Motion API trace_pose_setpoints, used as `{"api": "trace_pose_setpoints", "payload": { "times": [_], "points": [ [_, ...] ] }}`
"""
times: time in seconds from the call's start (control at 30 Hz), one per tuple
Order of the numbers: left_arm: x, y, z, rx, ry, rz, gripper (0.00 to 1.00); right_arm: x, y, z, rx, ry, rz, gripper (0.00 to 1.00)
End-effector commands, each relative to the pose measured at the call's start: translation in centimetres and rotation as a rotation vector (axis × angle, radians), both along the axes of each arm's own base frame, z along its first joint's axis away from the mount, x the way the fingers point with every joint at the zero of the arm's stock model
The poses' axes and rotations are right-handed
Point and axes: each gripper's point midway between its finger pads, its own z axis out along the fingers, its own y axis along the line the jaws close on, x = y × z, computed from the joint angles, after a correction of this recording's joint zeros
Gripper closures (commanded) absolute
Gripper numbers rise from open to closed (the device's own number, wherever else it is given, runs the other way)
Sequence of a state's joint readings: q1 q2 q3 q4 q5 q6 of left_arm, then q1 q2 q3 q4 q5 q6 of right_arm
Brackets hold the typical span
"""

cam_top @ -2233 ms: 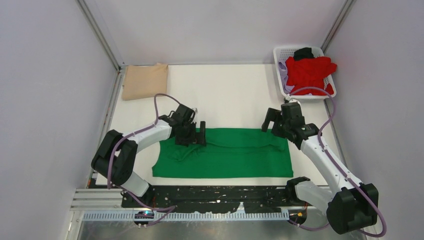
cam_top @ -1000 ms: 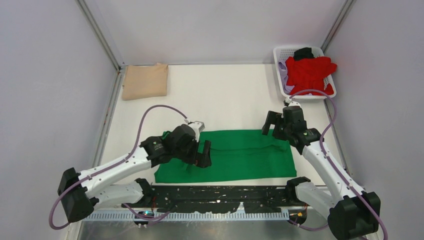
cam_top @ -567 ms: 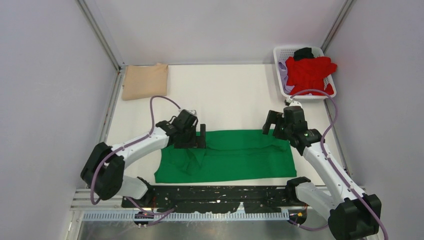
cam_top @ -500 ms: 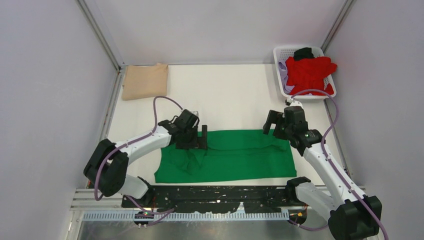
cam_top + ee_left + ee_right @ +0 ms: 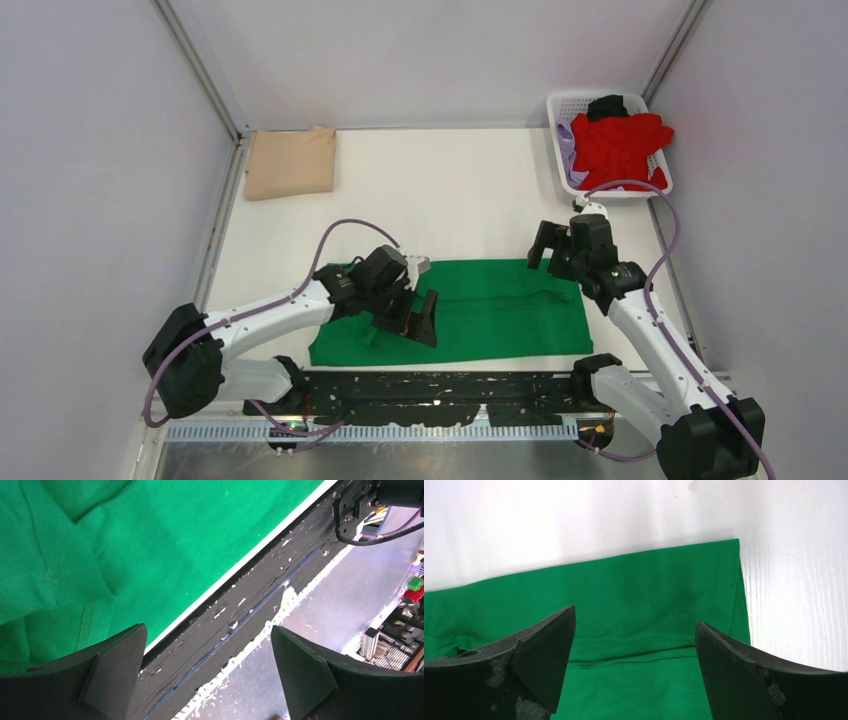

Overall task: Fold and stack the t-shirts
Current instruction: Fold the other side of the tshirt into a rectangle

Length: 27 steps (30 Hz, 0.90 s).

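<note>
A bright green t-shirt (image 5: 500, 305) lies folded lengthwise as a long band near the table's front edge, rumpled at its left end. My left gripper (image 5: 418, 318) hovers over that left part, open and empty; its wrist view shows green cloth (image 5: 125, 540) and the table's front edge. My right gripper (image 5: 545, 245) hangs open above the shirt's far right corner (image 5: 724, 565), holding nothing. A folded tan t-shirt (image 5: 291, 162) rests at the back left. The red t-shirt (image 5: 618, 143) is heaped in the basket.
A white lattice basket (image 5: 566, 104) stands at the back right corner, with lilac cloth (image 5: 566, 150) and a black garment (image 5: 606, 105) around the red one. The black mounting rail (image 5: 240, 610) runs along the table's near edge. Grey walls close in on three sides.
My left arm has swung its gripper from the shirt's far left edge down toward the near edge. The shirt's left end lies about as it did. The right arm has barely moved.
</note>
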<state>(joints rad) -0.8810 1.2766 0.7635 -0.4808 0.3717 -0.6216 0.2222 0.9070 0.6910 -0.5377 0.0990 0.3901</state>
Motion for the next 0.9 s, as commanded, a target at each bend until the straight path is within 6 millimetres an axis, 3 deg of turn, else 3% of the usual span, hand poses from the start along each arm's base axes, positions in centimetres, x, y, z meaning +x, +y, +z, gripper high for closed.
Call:
{"api": "trace_pose_setpoints", "payload": {
  "times": [0.0,0.1,0.2,0.33,0.5,0.57,0.67,0.77,0.87],
  "points": [
    [-0.1,0.8,2.2,-0.021,-0.059,-0.013,0.01,0.9,0.6,1.1,0.014,-0.058,0.036,0.05],
    [1.3,2.5,3.8,0.013,-0.191,0.029,0.01,1.1,0.7,1.1,0.012,-0.056,0.048,0.05],
    [4.3,5.1,4.8,0.077,-0.339,0.171,0.01,1.2,0.8,1.4,0.014,-0.065,0.051,0.05],
    [9.2,9.1,3.6,0.165,-0.382,0.413,0.01,1.2,0.7,1.4,0.012,-0.071,0.048,0.05],
    [11.6,7.5,1.1,0.119,-0.300,0.391,0.01,1.2,0.6,1.4,0.009,-0.071,0.046,0.05],
    [11.7,6.2,0.2,0.102,-0.256,0.344,0.01,1.2,0.6,1.3,0.006,-0.071,0.045,0.05],
    [10.2,4.0,-0.5,0.022,-0.167,0.234,0.01,1.1,0.5,1.3,0.003,-0.070,0.041,0.05],
    [7.8,2.3,-0.9,-0.042,-0.117,0.146,0.01,0.9,0.3,1.0,0.000,-0.068,0.035,0.05],
    [4.7,2.2,-1.5,0.013,-0.089,0.076,0.01,0.8,0.2,1.0,-0.004,-0.069,0.031,0.04]
  ]
}}
